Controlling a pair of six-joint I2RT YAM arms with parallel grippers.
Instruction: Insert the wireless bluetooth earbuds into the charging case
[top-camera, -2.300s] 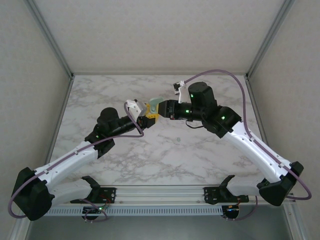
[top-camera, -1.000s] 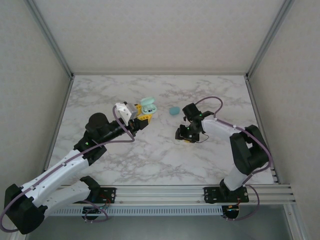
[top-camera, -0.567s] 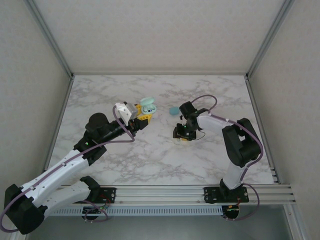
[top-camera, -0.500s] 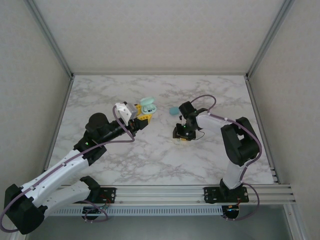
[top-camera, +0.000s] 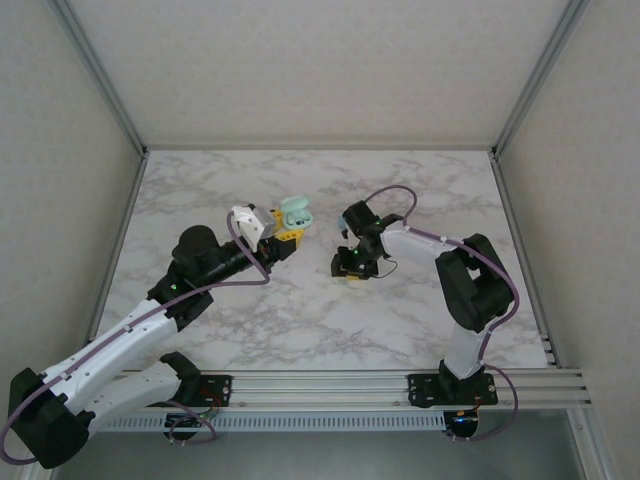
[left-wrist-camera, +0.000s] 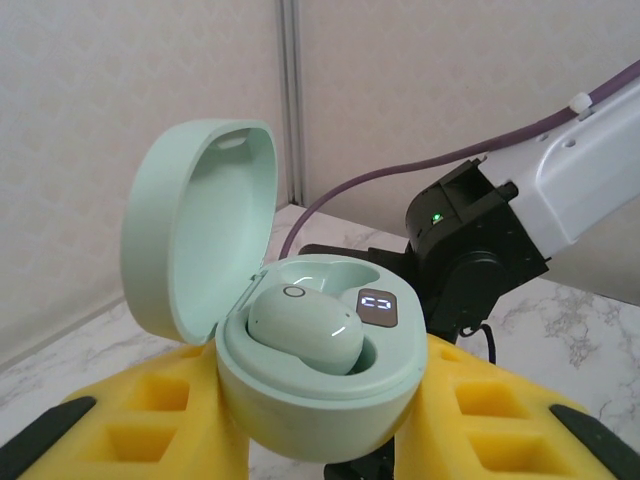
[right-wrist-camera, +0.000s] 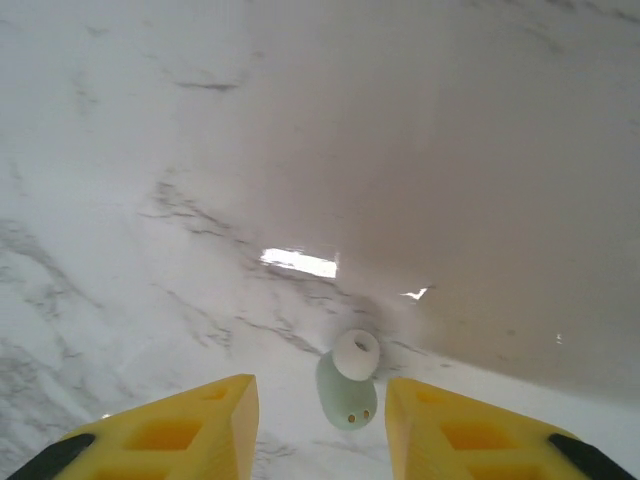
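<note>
My left gripper (left-wrist-camera: 320, 425) is shut on the pale mint charging case (left-wrist-camera: 318, 392), held up between its yellow fingers (left-wrist-camera: 500, 420). The lid (left-wrist-camera: 195, 240) stands open, and one earbud (left-wrist-camera: 305, 325) sits in a well beside a small lit display. From above, the case (top-camera: 294, 212) hangs over the table's middle at the left gripper (top-camera: 284, 236). My right gripper (top-camera: 349, 269) points down at the marble, open. A mint earbud (right-wrist-camera: 348, 388) with a white tip lies on the table between its yellow fingers (right-wrist-camera: 190, 432), with a gap on each side.
The right arm (left-wrist-camera: 480, 240) shows just behind the case in the left wrist view, close to it. White marble table (top-camera: 250, 320) runs out to side walls with metal corner posts (top-camera: 100, 75). Both arm bases sit on the front rail (top-camera: 320, 385).
The right arm has swung left towards the left gripper and its jaws have widened a little. The left arm with the case has stayed put.
</note>
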